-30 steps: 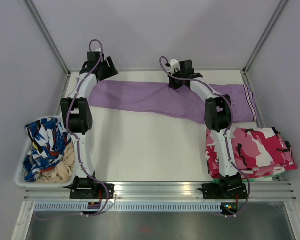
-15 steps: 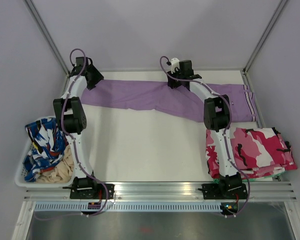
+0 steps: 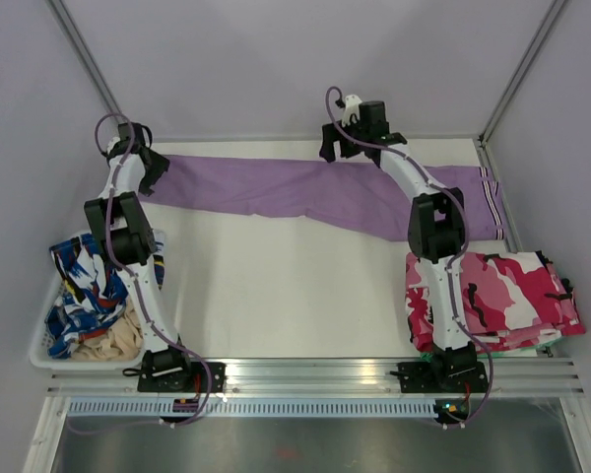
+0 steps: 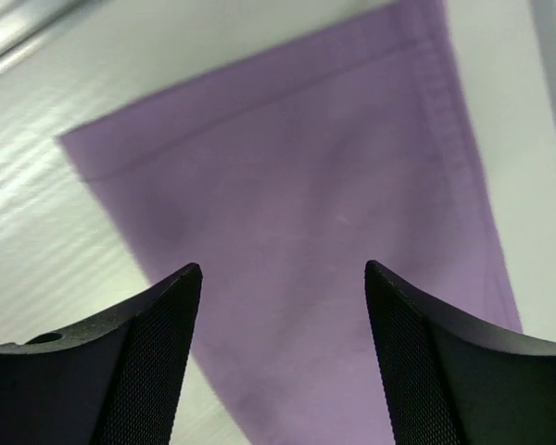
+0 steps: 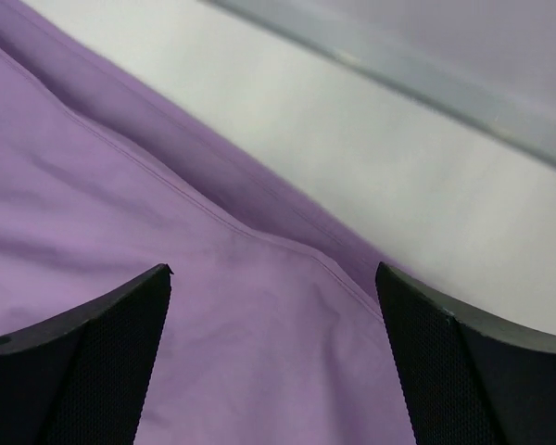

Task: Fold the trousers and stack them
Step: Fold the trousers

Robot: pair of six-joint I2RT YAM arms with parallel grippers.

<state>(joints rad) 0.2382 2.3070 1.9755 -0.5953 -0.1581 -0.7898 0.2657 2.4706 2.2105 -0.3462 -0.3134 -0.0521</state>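
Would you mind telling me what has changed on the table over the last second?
The left gripper swung left along the trousers to their left end, open above it. The right gripper let go of the trousers' middle and rose, jaws wide; the cloth there lies flatter. The camouflage stack and the basket of clothes stayed put.

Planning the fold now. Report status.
Left tool open, above left end. Right tool open, above middle. Trousers flat, folded lengthwise, far edge. Nothing on them.
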